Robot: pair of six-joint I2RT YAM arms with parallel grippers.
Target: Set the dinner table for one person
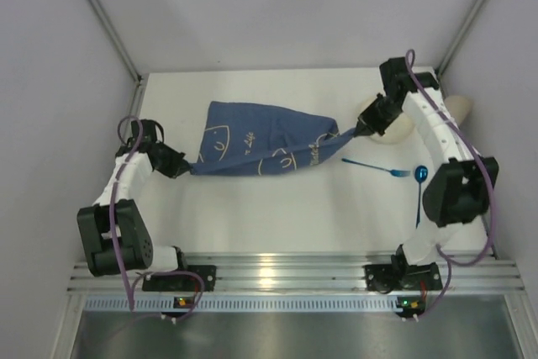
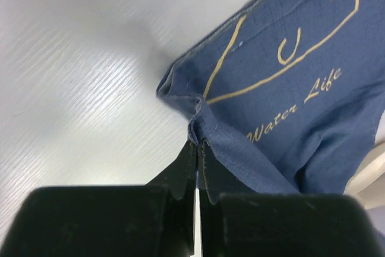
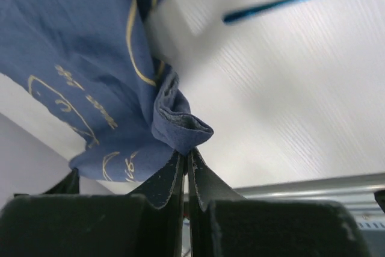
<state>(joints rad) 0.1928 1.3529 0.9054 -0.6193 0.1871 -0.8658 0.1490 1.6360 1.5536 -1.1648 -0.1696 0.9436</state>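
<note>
From above, the white table (image 1: 277, 208) fills the middle of the frame, with its ribbed metal rail (image 1: 277, 273) across the bottom. A blue cloth (image 1: 261, 149) with pale line drawings is stretched across the centre. It is bunched and twisted, so its full shape and most of its pattern cannot be read. The left gripper (image 1: 181, 166) pinches its left end and the right gripper (image 1: 360, 130) its right end. The jaws themselves are too small here to make out. At upper right a cream dish (image 1: 461, 111) is largely hidden behind the right arm. A blue fork (image 1: 376, 167) lies on the table just right of the cloth. A blue spoon (image 1: 420, 187) lies beside it, its handle running down towards the arm.

In the left wrist view the black fingers (image 2: 180, 173) at bottom centre are pressed together on a folded corner of the cloth. The words "Water Life" show on the fabric at the right. A pale rounded edge at the lower right is cut off by the frame and cannot be identified. Bare table fills the left half.

In the right wrist view the fingers (image 3: 162, 185) are clamped on a crumpled corner of the cloth, which hangs into the upper left. A blurred blue handle, fork or spoon I cannot tell, crosses the upper right. The rail runs along the lower right.
</note>
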